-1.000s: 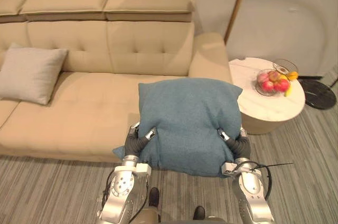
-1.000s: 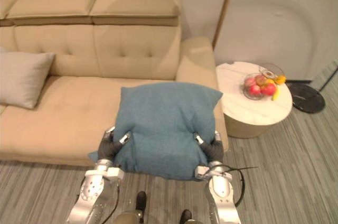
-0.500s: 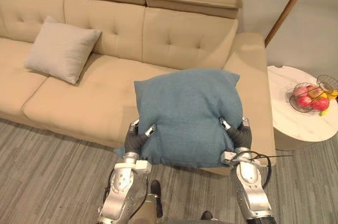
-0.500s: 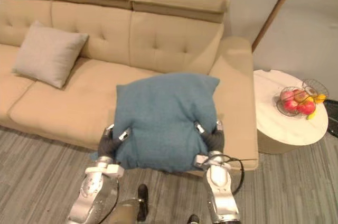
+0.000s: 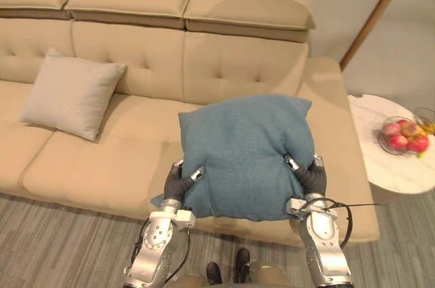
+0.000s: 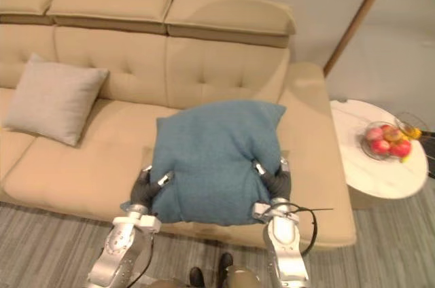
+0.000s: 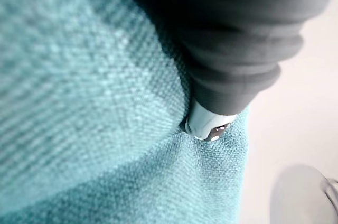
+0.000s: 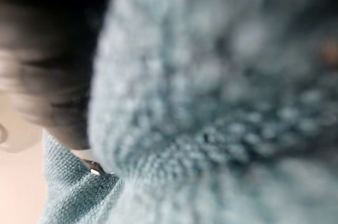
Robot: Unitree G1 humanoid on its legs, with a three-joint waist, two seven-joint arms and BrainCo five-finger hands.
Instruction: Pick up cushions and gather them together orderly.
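Observation:
A large blue cushion (image 5: 245, 155) hangs in front of me over the right part of the beige sofa (image 5: 109, 159). My left hand (image 5: 175, 183) grips its lower left edge and my right hand (image 5: 311, 178) its lower right edge, thumbs on top, fingers hidden beneath. Up close in the left wrist view, the left hand (image 7: 208, 123) presses into the blue cushion (image 7: 79, 102). The right wrist view has the blue cushion (image 8: 211, 102) against the right hand (image 8: 47, 49). A light grey cushion (image 5: 71, 92) leans against the sofa back at the left.
A round white side table (image 5: 401, 172) with a wire bowl of fruit (image 5: 406, 137) stands right of the sofa arm. A slanted wooden pole (image 5: 377, 13) rises behind it. Striped grey floor (image 5: 54, 247) runs along the sofa front.
The camera has moved, so the sofa and table have shifted across the picture. The blue cushion stays held the same way between both hands.

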